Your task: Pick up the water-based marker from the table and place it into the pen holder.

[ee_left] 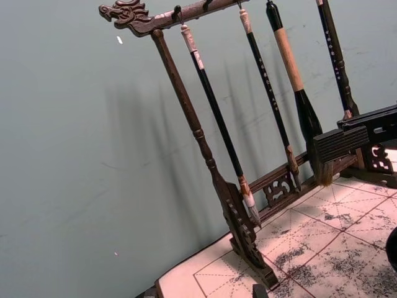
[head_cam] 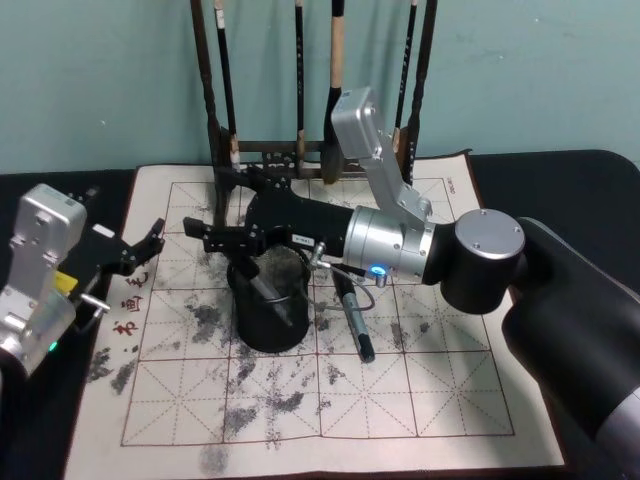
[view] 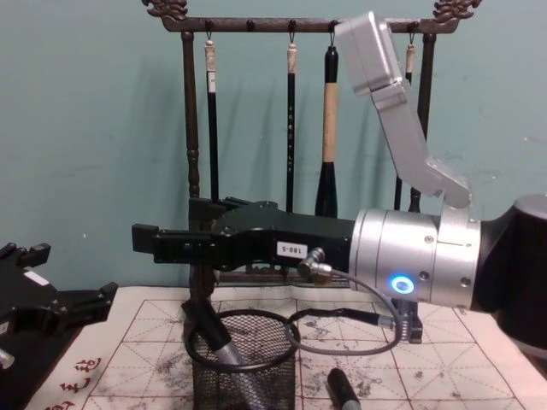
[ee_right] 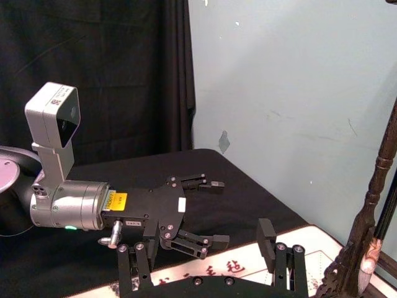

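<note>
The black mesh pen holder [head_cam: 268, 325] [view: 248, 376] stands on the left half of the calligraphy mat [head_cam: 440, 390]. A grey marker [head_cam: 272, 290] [view: 220, 340] leans inside it. A second dark marker [head_cam: 352, 315] [view: 344, 391] lies on the mat just right of the holder. My right gripper [head_cam: 212, 238] [view: 149, 242] [ee_right: 201, 261] hovers level above the holder's rim, open, with nothing between its fingers. My left gripper [head_cam: 152, 245] [view: 73, 275] [ee_right: 214, 211] waits open at the mat's left edge, apart from the holder.
A tall dark wooden brush rack [head_cam: 300, 150] [view: 291, 26] [ee_left: 211, 167] with several hanging brushes stands at the mat's back edge, close behind my right arm. Black cloth [head_cam: 560, 170] covers the table around the mat. Ink smudges mark the mat's front half.
</note>
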